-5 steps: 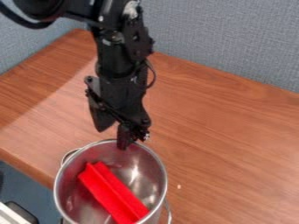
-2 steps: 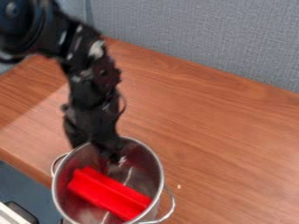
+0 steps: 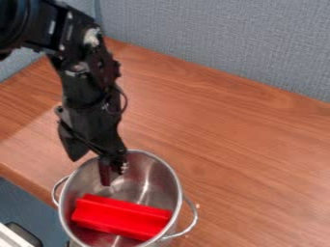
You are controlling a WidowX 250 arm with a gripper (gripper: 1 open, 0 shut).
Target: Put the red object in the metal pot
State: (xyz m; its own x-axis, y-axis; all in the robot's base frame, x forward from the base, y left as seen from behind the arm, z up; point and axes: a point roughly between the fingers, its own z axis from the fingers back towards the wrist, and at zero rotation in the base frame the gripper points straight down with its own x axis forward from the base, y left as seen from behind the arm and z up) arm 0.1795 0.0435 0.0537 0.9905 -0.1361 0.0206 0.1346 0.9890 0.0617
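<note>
The red object, a flat bright red slab, lies inside the metal pot across its near side, resting on the bottom. The shiny round pot stands at the table's near edge, one loop handle showing at its right. My gripper points straight down over the pot's far-left rim. Its dark fingers stand open, with nothing between them. The slab lies below and nearer the camera than the fingertips, apart from them.
The wooden table stretches away behind and to the right of the pot. A grey-blue wall backs the table. The black arm comes in from the upper left.
The arm has swung to the left in the picture, and the gripper now sits over the pot's left rim. The red slab has settled from a diagonal lean to lying flatter across the pot.
</note>
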